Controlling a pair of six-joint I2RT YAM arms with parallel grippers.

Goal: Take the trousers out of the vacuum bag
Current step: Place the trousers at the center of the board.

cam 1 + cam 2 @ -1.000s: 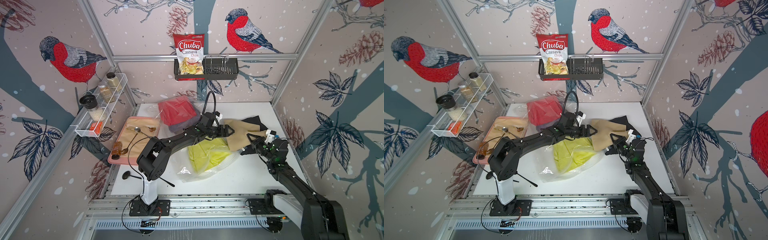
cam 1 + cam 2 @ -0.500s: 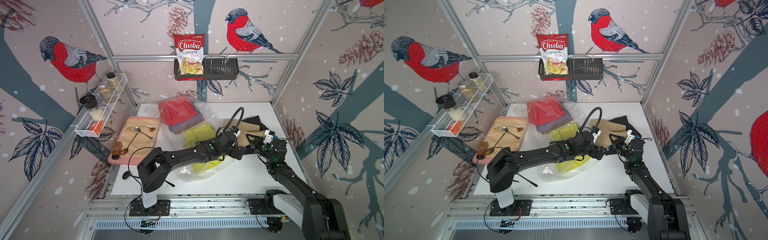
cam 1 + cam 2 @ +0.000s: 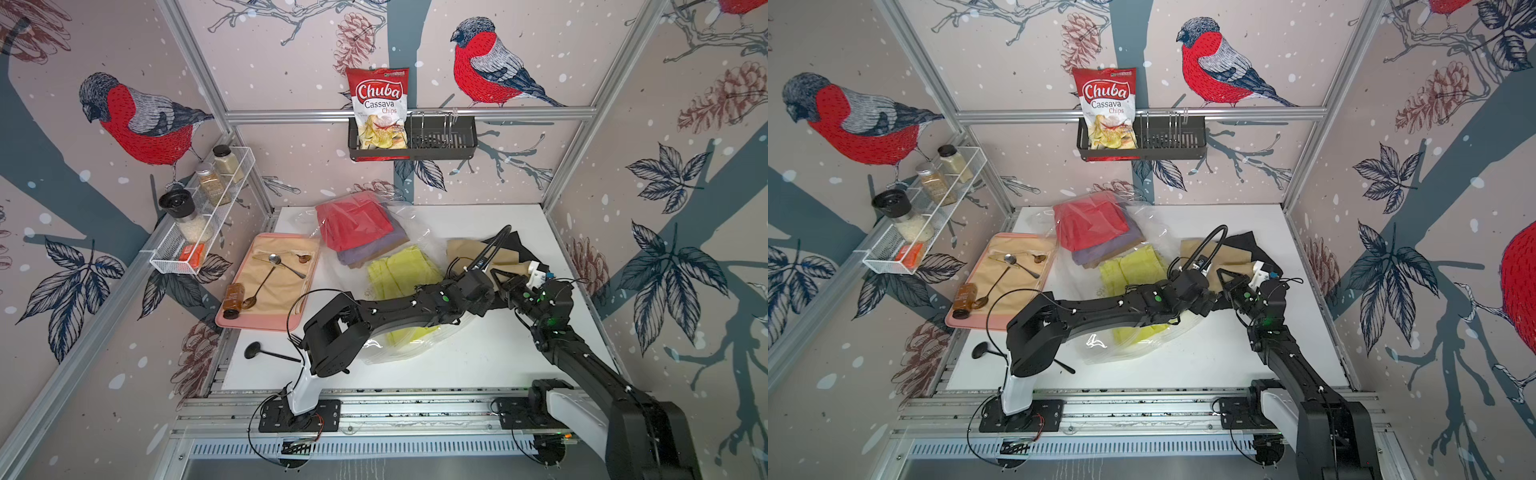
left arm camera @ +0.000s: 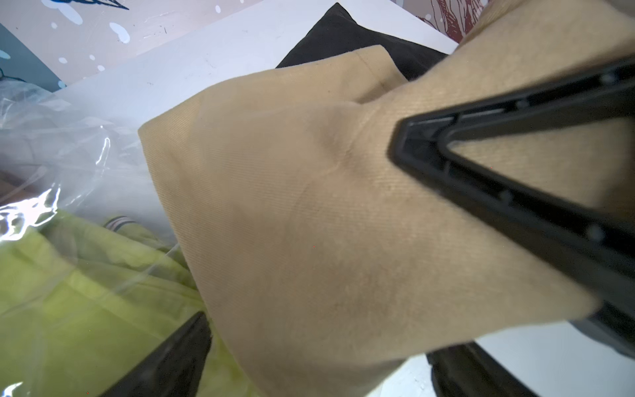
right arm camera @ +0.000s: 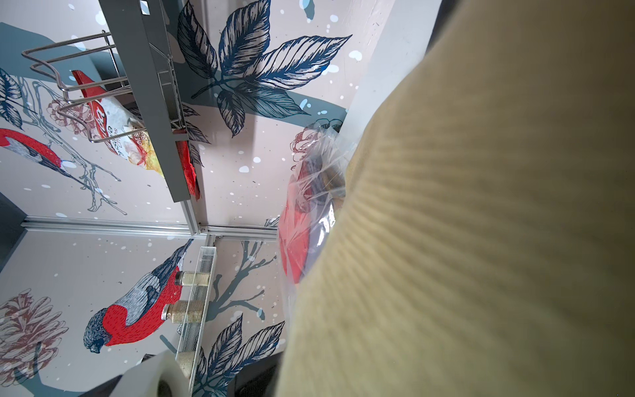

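rack (image 3: 166, 266): on the left wall at 9 o'clock, with jars in it.
tray (image 3: 257, 325): pink, at the table's 9 o'clock edge, holding spoons and a brown bottle.
red trousers (image 3: 353, 220): folded, at 11 o'clock, inside the bag and on top of the purple pair.
purple trousers (image 3: 370, 251): under the red pair, inside the bag, with their 5 o'clock edge showing.
bag (image 3: 409, 353): clear plastic running from 12 o'clock through the table's middle towards 6 o'clock.
yellow-green trousers (image 3: 399, 270): at the middle of the table, with plastic over them in the left wrist view.
left claw (image 4: 299, 227): spread wide just past the middle towards 3 o'clock, one finger by the yellow-green cloth and one over the mustard cloth, pinching nothing.
mustard trousers (image 3: 469, 249): outside the bag at 2 to 3 o'clock, lying partly on the black pair.
black trousers (image 3: 524, 249): outside the bag at 2 o'clock, flat on the table.
right claw (image 3: 506, 283): at 3 o'clock, pressed together on the mustard cloth, which fills its wrist view.
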